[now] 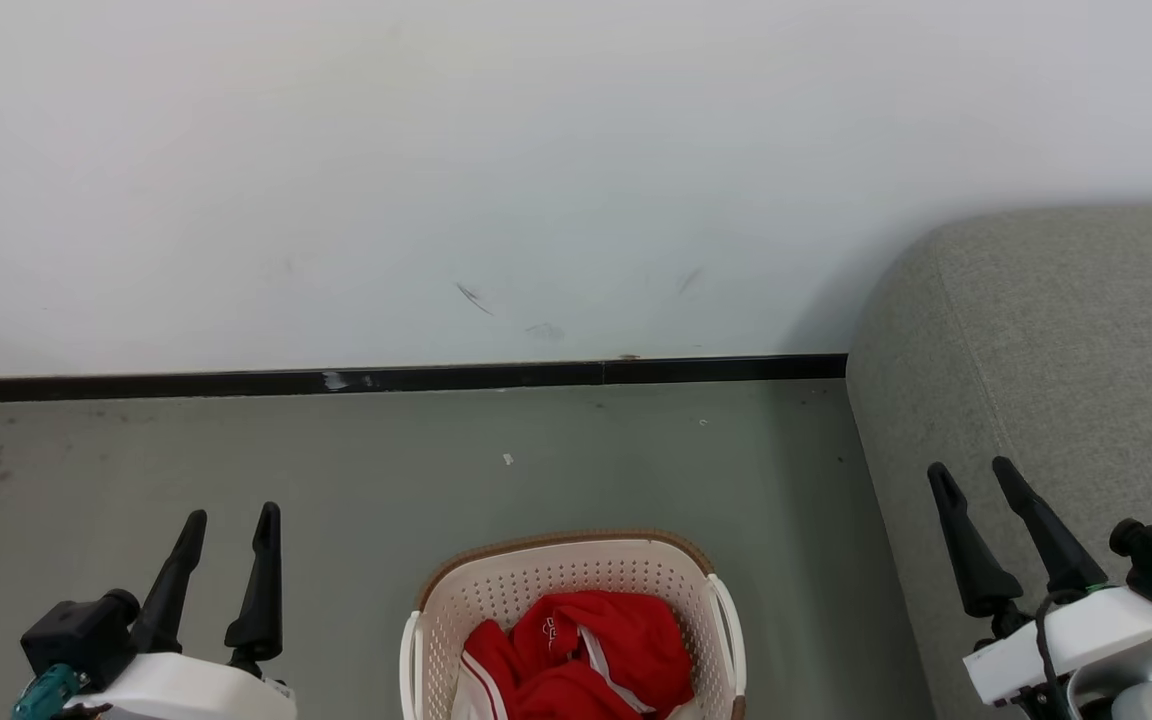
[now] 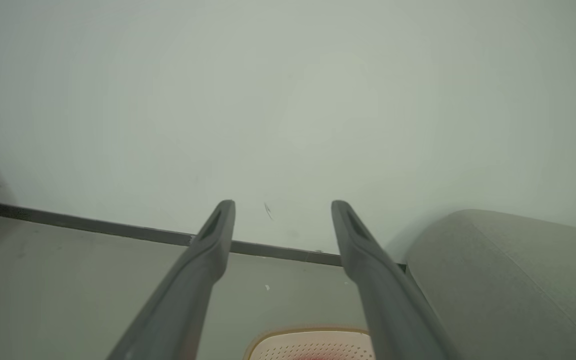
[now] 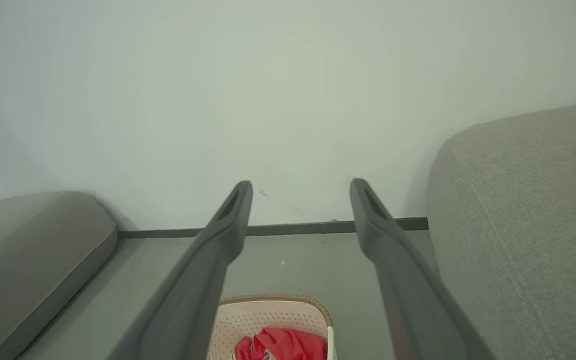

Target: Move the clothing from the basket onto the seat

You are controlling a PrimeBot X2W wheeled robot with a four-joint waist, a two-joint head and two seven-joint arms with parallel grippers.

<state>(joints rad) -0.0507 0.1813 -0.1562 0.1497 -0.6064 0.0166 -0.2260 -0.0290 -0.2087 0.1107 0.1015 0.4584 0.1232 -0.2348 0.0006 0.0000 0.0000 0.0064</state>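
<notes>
left claw [image 1: 234,512] is spread wide and holds nothing; right claw [image 1: 971,467] is just as wide apart and also empty.

basket [image 1: 536,585] sits on the floor [image 1: 386,470] at the bottom middle of the head view, cut off by the lower edge. clothing [image 1: 596,645] lies inside it as one bunched red heap, below the brown rim, with white stripes and a small white logo showing. how many garments make up the heap cannot be told.

left arm rests low at the lower left, white wrist at the frame's edge, fingers pointing up the view over bare floor. right arm rests low at the lower right, fingers leaning slightly left, over the front part of the seat [image 1: 1066,330]. in each wrist view the two fingers rise well parted, with the wall [image 1: 436,150] and dark baseboard [image 1: 436,379] between their tips.

basket and clothing lie between the two claws, apart from both. seat stands to the basket's right, near it, with a strip of floor between. in the right wrist view the clothing shows low between the fingers, and a second grey cushion [image 3: 28,240] lies at the left by the wall.
</notes>
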